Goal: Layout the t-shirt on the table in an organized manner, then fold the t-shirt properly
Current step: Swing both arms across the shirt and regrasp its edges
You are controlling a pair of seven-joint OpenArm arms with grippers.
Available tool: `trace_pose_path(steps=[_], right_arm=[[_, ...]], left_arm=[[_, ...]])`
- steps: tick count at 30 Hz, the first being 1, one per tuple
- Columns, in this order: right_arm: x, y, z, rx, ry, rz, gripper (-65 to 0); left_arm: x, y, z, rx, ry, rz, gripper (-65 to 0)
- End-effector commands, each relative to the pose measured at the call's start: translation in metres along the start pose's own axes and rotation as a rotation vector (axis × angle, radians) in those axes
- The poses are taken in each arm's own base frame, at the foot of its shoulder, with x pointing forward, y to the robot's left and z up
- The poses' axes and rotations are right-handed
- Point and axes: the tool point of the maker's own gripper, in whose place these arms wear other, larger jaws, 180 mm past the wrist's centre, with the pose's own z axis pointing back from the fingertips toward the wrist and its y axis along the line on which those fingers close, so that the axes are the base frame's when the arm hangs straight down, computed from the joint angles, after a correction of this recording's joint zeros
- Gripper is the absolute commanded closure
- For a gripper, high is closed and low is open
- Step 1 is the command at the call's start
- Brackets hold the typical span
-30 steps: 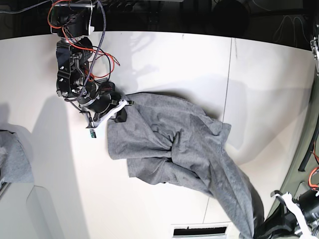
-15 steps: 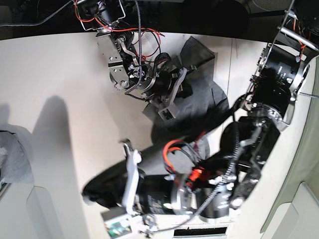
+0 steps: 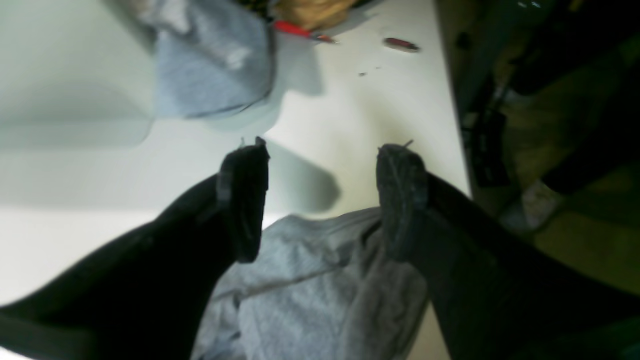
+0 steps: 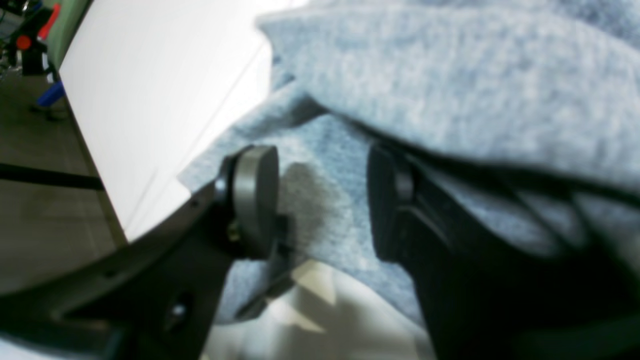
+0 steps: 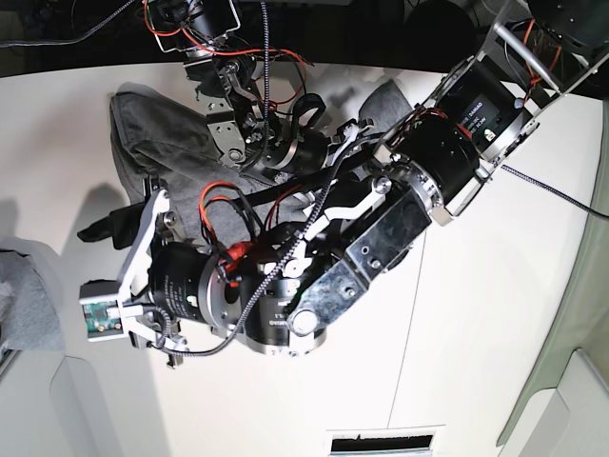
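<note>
Left tool (image 3: pixel 320 200): wide, holds nothing | right tool (image 4: pixel 320 200): parted over t-shirt (image 4: pixel 450 85)

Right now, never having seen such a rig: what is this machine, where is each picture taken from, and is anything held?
It is a two-armed robot. The base view looks down on the white table, with both arms crowding the middle. The other two pictures come from a camera on each wrist, looking along the fingers. The grey t-shirt lies rumpled on the table. The left hand is open above it. The right hand is open too, with cloth draped by one finger but nothing pinched. A separate bunch of grey cloth lies aside.
</note>
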Motion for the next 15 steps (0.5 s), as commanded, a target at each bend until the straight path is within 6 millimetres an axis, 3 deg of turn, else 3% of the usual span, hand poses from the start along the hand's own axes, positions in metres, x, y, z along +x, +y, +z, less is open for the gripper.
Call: trace_pose_path(steps=[1,6,11,15], right_arm=[[0.012,0.002,0.001,0.006,-0.018,0.019,-30.2],[0.037,0.008,0.015,-0.005,-0.021,0.087,-30.2],[0.083,0.037,0.045,0.062,-0.099,0.153,-30.2],[0.119,0.05,0.069,0.06,-0.191,0.22,-30.2]], left_arm=[[0.023,0.014,0.008,0.037,-0.064,-0.004,-36.7],[0.018,0.067,0.049,0.168,-0.107,0.1,-36.7],[-0.005,0.122,0.109,0.344,-0.1,0.155,-36.7],[-0.021,0.15,0.156,0.444,-0.096,0.187,-36.7]])
